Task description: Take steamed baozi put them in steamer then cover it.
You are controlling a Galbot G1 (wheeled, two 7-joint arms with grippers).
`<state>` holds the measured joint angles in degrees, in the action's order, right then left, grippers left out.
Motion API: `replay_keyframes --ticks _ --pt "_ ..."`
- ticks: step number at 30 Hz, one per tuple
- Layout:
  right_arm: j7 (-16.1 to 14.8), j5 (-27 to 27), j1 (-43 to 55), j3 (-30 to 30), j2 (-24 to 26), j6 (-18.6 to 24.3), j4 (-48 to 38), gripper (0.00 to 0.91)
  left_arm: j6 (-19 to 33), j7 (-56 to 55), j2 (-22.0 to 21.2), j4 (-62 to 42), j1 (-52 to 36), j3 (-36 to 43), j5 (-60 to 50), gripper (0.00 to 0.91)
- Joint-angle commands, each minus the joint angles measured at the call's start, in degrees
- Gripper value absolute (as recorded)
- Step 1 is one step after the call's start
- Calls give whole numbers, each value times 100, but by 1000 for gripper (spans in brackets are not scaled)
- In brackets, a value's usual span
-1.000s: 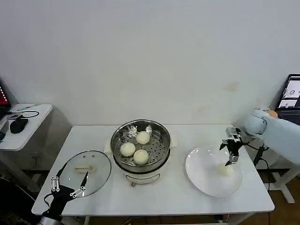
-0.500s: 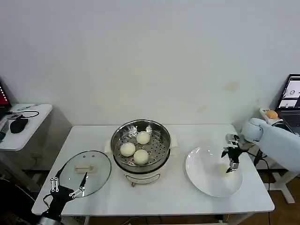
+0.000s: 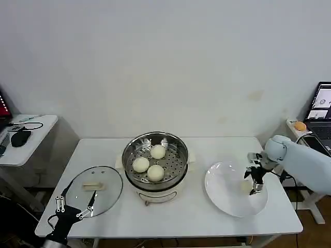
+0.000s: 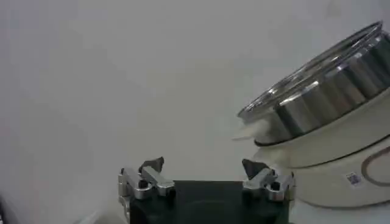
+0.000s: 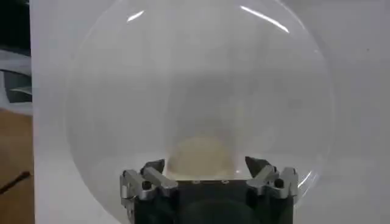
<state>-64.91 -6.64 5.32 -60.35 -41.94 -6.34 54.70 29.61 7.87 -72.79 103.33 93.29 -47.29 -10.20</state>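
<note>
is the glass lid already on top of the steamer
No, the cover lies flat on the table to the left of the steamer, whose open basket shows three steamed baozi inside.

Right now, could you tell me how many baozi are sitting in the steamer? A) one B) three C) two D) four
B: three baozi lie in the steamer, and the fourth is on the white plate at the right tool.
</note>
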Motion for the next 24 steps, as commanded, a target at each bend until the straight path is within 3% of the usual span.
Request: replay_keyframes --ticks 1,4,10,19,23,24 --pt "3 182 -107 92 -23 28 -86 907 1 -1 -3 14 1 -1 -6 907" --pt "-6 203 -112 105 -23 35 -89 806 0 0 -11 23 -2 3 -12 907" --pt "50 179 -121 154 -17 52 -68 695 1 -1 -20 16 1 10 -26 907" --pt "58 -73 123 148 94 31 167 665 -1 -1 -21 32 4 9 -36 907" --pt "53 -435 725 -151 210 21 637 665 -2 2 -1 37 -5 18 -51 907" --pt "48 -757 1045 -365 243 -14 906 665 -2 3 3 38 -10 21 -53 907"
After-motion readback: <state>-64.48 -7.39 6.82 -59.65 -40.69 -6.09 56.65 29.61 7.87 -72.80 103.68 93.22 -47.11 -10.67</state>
